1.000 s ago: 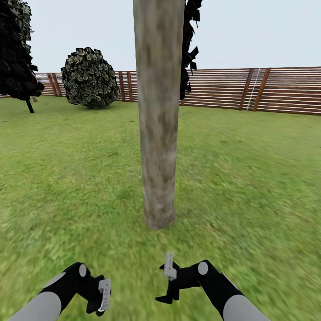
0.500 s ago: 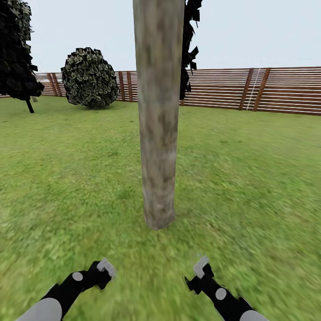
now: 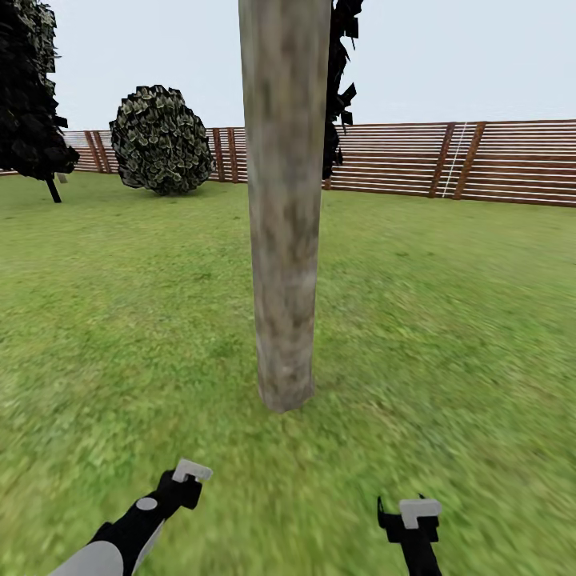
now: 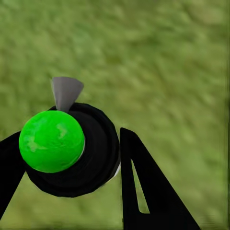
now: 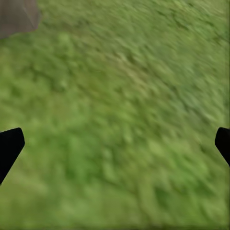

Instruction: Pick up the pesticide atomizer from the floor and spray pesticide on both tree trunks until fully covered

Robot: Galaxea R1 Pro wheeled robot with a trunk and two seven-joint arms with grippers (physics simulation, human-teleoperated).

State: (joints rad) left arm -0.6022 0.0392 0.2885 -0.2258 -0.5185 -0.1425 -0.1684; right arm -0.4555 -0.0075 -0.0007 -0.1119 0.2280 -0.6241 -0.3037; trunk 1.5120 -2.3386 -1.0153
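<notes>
Facing tree trunk [image 3: 284, 240] rising from lawn [image 3: 448, 320], dead ahead between both arms. Left pincer [image 4: 72, 158] clamping atomizer [image 4: 72, 148], green-capped, nozzle aiming past the fingers; nearer arm unclear. Right pincer [image 5: 115, 143] gaping apart, holding nothing.

Left hand [image 3: 190, 472] low, fingers closed around an object, right hand [image 3: 416, 512] low, fingers spread wide
</notes>
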